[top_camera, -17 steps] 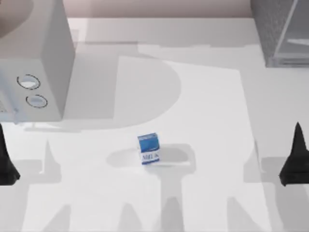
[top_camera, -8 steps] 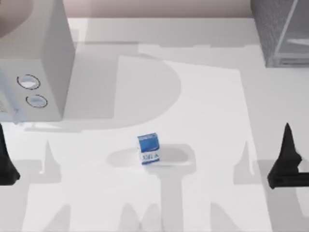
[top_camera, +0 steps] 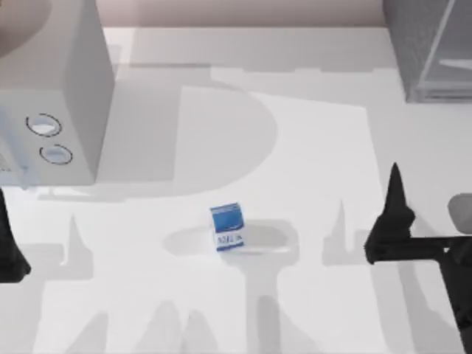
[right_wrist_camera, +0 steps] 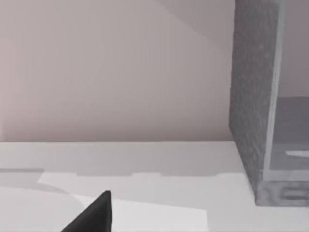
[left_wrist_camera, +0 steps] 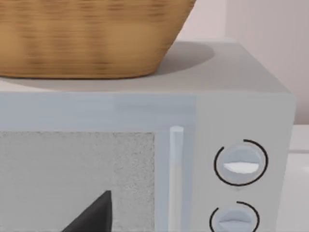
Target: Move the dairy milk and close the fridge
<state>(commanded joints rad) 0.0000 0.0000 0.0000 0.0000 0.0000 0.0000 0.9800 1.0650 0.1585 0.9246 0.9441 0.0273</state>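
The dairy milk [top_camera: 228,227], a small blue carton with a white band, stands upright near the middle of the table. The fridge [top_camera: 428,46], a dark grey speckled cabinet with a pale glassy panel, sits at the far right corner, and the right wrist view also shows the fridge [right_wrist_camera: 250,101]. My right gripper [top_camera: 393,203] hovers at the right side of the table, well to the right of the carton and nearer than the fridge, touching neither. My left gripper [top_camera: 7,247] is parked at the left edge.
A light grey box with two round dials [top_camera: 51,88] fills the far left corner. In the left wrist view this box [left_wrist_camera: 241,111] carries a woven basket [left_wrist_camera: 87,38] on top. Open tabletop [top_camera: 310,147] lies between carton and fridge.
My right gripper has moved leftward and a little farther from the near edge, closing some of the distance to the carton. The carton and the left arm have not moved.
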